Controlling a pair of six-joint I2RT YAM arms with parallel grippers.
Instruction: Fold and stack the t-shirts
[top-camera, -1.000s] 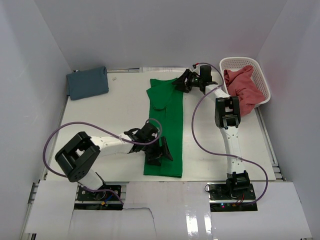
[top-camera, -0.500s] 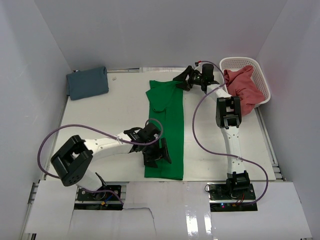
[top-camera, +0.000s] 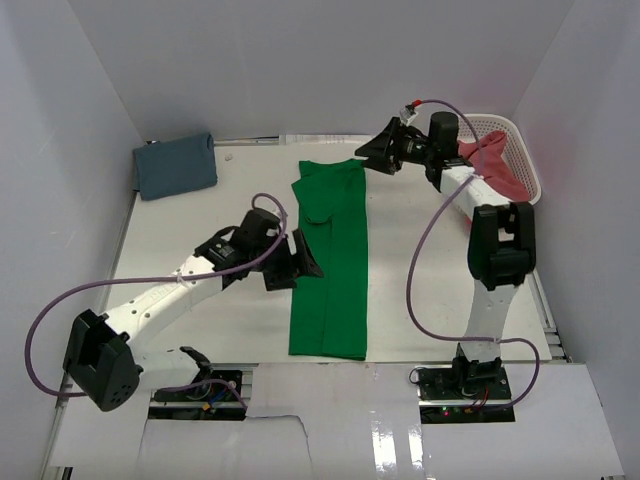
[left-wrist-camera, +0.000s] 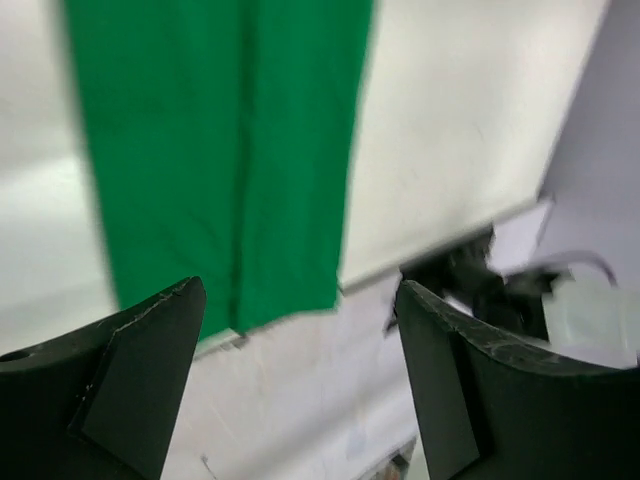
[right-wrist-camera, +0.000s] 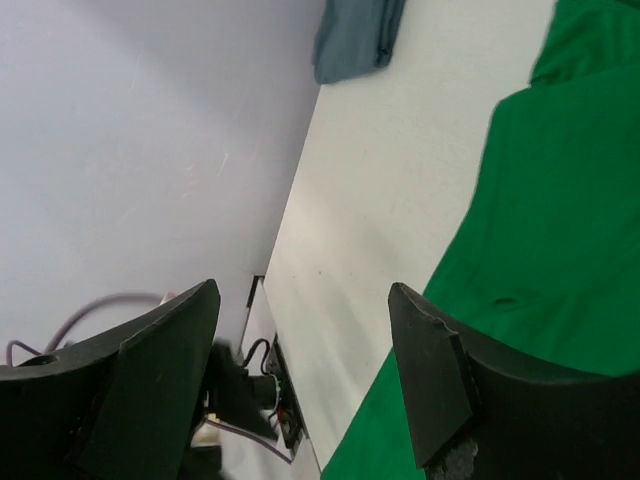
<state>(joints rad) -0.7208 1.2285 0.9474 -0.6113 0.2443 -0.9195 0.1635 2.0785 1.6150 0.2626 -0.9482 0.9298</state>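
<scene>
A bright green t-shirt (top-camera: 332, 260) lies folded into a long strip down the middle of the table, also in the left wrist view (left-wrist-camera: 215, 150) and the right wrist view (right-wrist-camera: 540, 250). A slate blue t-shirt (top-camera: 175, 165) lies folded at the back left corner, seen too in the right wrist view (right-wrist-camera: 358, 38). The pinkish red t-shirt (top-camera: 497, 165) is bunched in the basket. My left gripper (top-camera: 295, 262) hangs open over the strip's left edge, holding nothing. My right gripper (top-camera: 378, 155) is open and empty, raised above the strip's far right corner.
A white lattice basket (top-camera: 525, 150) stands at the back right corner. White walls close in the table on the left, back and right. The arm bases and purple cables (top-camera: 420, 270) sit along the near edge.
The left arm has lifted and swung toward the back, away from the strip's near end. The right gripper has risen off the green t-shirt's far end and opened wider.
</scene>
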